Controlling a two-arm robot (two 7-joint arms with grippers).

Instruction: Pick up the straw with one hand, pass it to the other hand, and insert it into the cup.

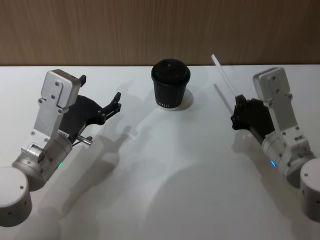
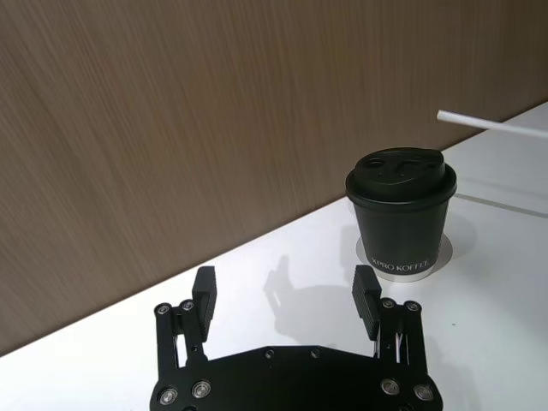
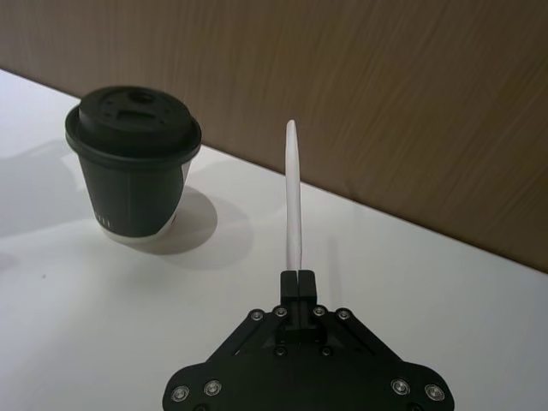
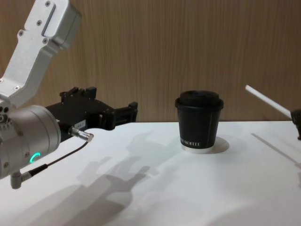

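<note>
The thin white straw (image 1: 225, 77) rises at a slant from my right gripper (image 1: 239, 107), which is shut on its lower end, right of the cup and above the table. In the right wrist view the straw (image 3: 294, 197) stands straight out of the closed fingertips (image 3: 297, 278). The black lidded cup (image 1: 170, 84) stands upright at the back centre of the white table (image 1: 165, 175). My left gripper (image 1: 102, 92) hovers open and empty to the cup's left, pointing toward it. In the left wrist view the cup (image 2: 402, 214) lies beyond the spread fingers (image 2: 366, 295), with the straw's tip (image 2: 492, 126) behind it.
A wood-panelled wall (image 1: 160, 30) runs along the table's back edge, just behind the cup. A thin black cable (image 4: 51, 162) hangs from the left wrist. Bare white table surface lies in front of the cup, between the two arms.
</note>
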